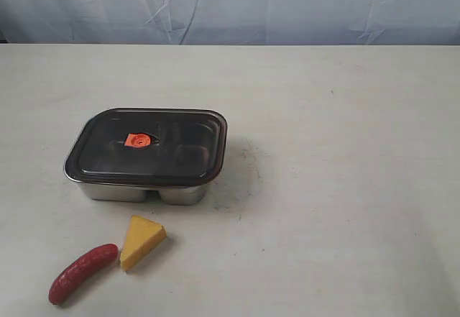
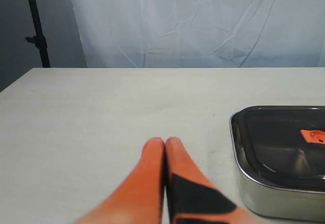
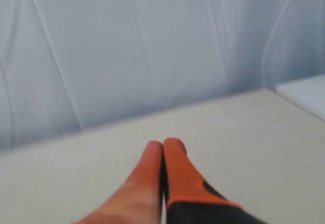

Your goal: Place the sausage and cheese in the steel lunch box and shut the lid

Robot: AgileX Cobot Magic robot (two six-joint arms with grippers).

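Note:
The steel lunch box stands left of the table's middle with the dark lid resting on it, its orange valve showing. In front of the box lie the yellow cheese and, to its left, the red sausage, close together. Neither gripper shows in the exterior view. In the left wrist view my left gripper is shut and empty, with the lunch box and lid off to one side of it. My right gripper is shut and empty above bare table.
A pale cloth backdrop hangs behind the beige table. A dark stand pole rises beyond the table's corner in the left wrist view. A white surface lies past the table edge in the right wrist view.

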